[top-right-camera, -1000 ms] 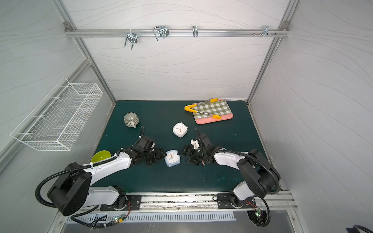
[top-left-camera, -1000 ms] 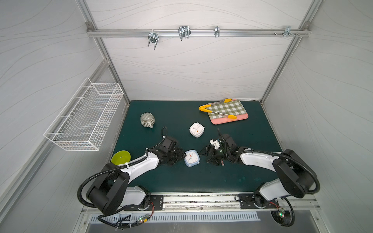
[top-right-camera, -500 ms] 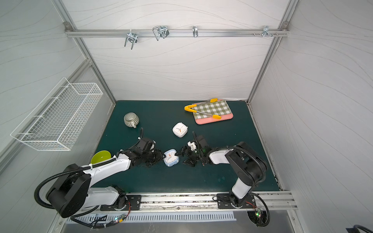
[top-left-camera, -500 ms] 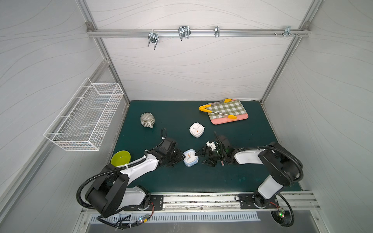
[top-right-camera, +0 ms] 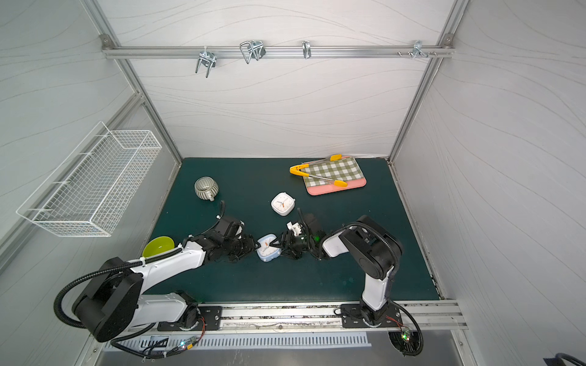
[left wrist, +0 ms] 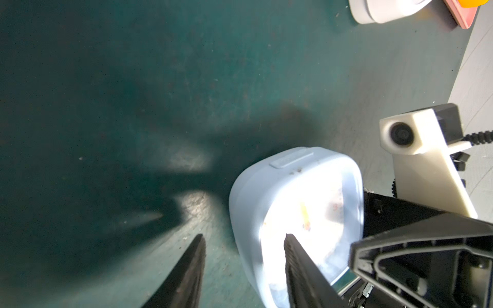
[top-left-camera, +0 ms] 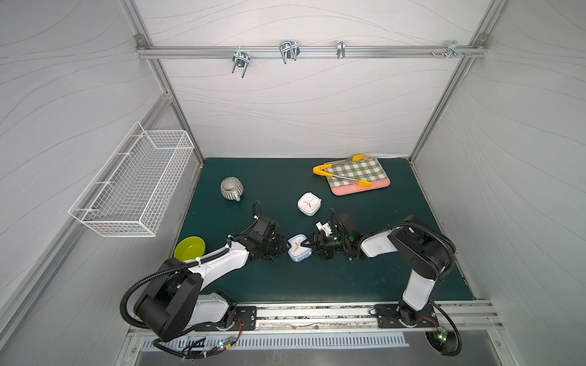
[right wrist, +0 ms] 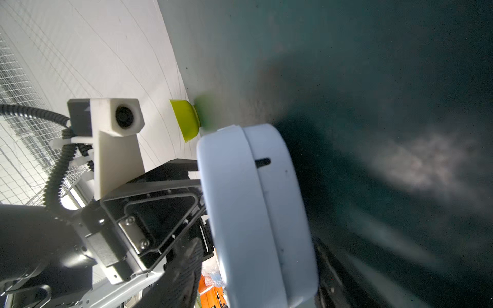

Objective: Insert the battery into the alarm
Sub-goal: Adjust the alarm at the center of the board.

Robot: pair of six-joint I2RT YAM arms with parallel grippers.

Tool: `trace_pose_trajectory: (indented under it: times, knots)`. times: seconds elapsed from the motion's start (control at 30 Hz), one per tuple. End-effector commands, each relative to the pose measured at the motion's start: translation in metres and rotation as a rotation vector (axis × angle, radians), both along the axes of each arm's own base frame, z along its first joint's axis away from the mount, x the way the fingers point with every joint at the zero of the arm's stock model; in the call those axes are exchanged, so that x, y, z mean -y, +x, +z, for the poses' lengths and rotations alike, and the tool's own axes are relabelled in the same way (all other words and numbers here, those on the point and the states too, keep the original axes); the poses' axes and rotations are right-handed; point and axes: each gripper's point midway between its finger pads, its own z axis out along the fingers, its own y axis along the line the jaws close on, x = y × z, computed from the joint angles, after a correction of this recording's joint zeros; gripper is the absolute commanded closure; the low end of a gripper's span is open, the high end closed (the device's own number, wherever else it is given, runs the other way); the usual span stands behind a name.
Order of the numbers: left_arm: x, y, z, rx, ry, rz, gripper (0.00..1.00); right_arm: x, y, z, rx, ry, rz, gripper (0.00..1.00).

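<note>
The blue alarm clock (top-left-camera: 298,252) sits tipped on the surface (top-left-camera: 317,285), well off every edge, with open room in front and a white clock (top-left-camera: 309,204) near behind. The left pincer (left wrist: 244,256) gapes, one finger across the dial. The right pincer (top-left-camera: 309,248) straddles its rim; clamped or not, I cannot tell.

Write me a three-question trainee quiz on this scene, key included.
1. True or false: the tongs lie across the checked cloth.
2. Which object sits between the left end effector and the right end effector? A striped cup; B blue alarm clock; C green bowl.
3. How many alarm clocks are on the dark green mat?
Key: 1 true; 2 B; 3 two.
</note>
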Motion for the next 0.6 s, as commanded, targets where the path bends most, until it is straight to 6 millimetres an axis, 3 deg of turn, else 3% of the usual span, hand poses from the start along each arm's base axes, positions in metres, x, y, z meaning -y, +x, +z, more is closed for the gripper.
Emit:
trace_pose_trajectory:
  times: [0.0,0.37,0.57]
  knots:
    - [-0.011,-0.012,-0.016,-0.062,0.049,0.011,0.49,-0.007,0.001,0.014,0.023,0.050,0.011,0.40]
    - [-0.015,-0.012,-0.017,-0.063,0.052,0.025,0.46,-0.010,0.001,0.029,0.053,0.104,0.018,0.53]
    - [-0.017,-0.008,-0.012,-0.029,0.047,0.045,0.35,-0.009,0.000,0.035,0.079,0.098,0.027,0.59]
